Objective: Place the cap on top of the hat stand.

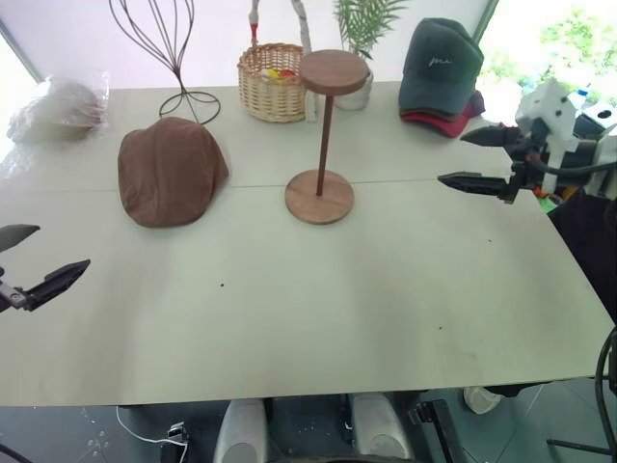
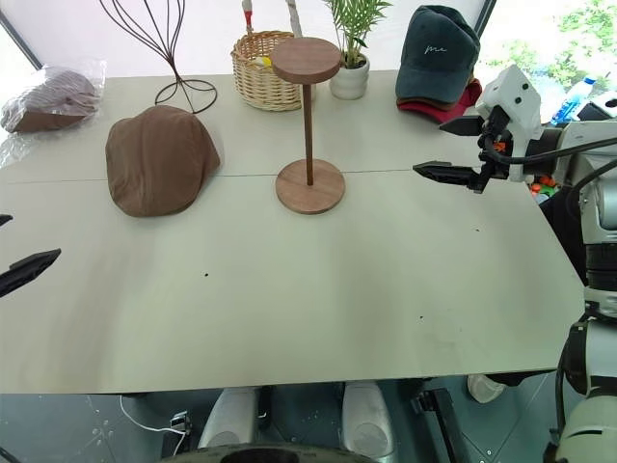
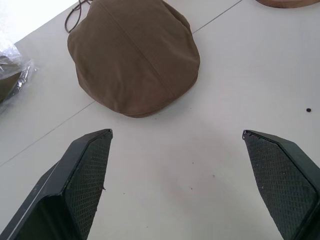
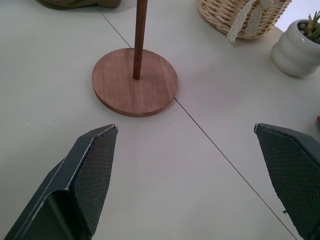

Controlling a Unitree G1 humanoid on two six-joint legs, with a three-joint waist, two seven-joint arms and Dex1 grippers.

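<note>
The brown cap [image 1: 171, 171] lies flat on the table's left part, bare of any grip; it also fills the far part of the left wrist view as the cap [image 3: 134, 55]. The wooden hat stand [image 1: 325, 135] stands upright mid-table, its disc top bare. My left gripper [image 1: 29, 260] hovers open at the table's left edge, short of the cap, nothing between its fingers [image 3: 82, 175]. My right gripper [image 1: 477, 159] is open at the right, level with the stand's rod and apart from it; the stand's base [image 4: 135, 81] lies ahead of its fingers [image 4: 85, 175].
A black wire stand [image 1: 169, 48], a wicker basket [image 1: 272, 82] and a potted plant [image 1: 362, 39] line the table's far edge. A dark green cap [image 1: 439, 63] sits on a red one at far right. A bagged item [image 1: 58, 108] lies far left.
</note>
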